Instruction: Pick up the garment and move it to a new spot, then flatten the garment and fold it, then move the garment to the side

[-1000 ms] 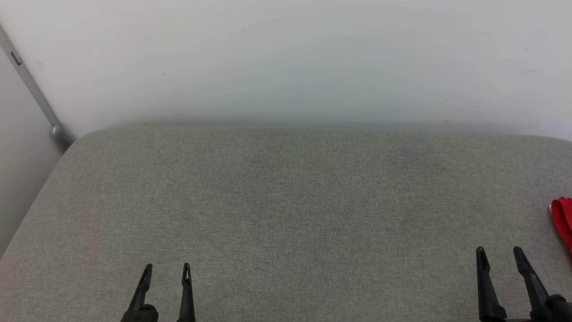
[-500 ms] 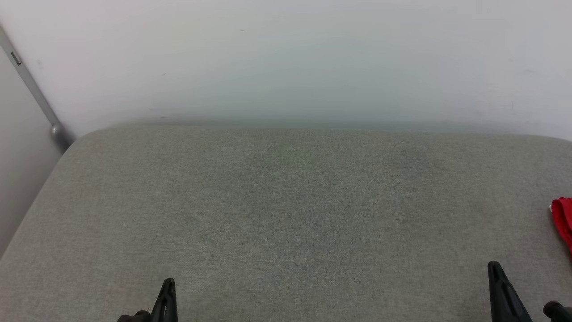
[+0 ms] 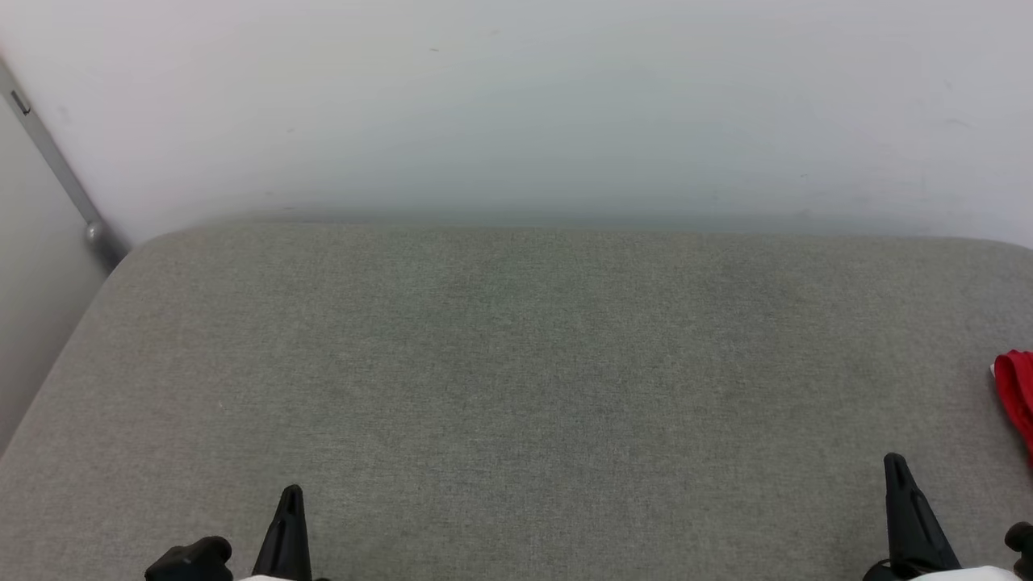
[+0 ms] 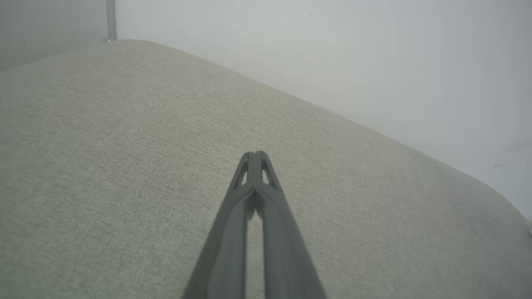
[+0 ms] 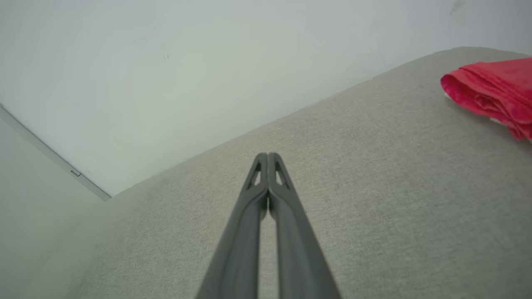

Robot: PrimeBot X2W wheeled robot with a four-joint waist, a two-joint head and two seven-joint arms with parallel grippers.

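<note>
The garment (image 3: 1017,391), bright red and bunched, lies on the grey cushion at the right edge of the head view, mostly cut off by the frame. The right wrist view has the garment (image 5: 492,91) at its upper right, folded in soft layers. My right gripper (image 3: 896,464) is shut at the lower right, to the left of the garment and apart from it, with nothing between its fingers (image 5: 268,160). At the lower left, far from the garment, my left gripper (image 3: 290,494) is shut and empty too, its tips (image 4: 254,155) pressed together above the fabric.
A broad grey fabric cushion (image 3: 516,379) spreads before me, with a white wall (image 3: 516,105) behind it. A grey metal rail (image 3: 56,161) runs down the wall to the cushion's far left corner. The cushion's left edge (image 3: 48,379) drops off.
Both grippers have gone from open to shut on nothing. The head view has shifted slightly. The garment has not moved.
</note>
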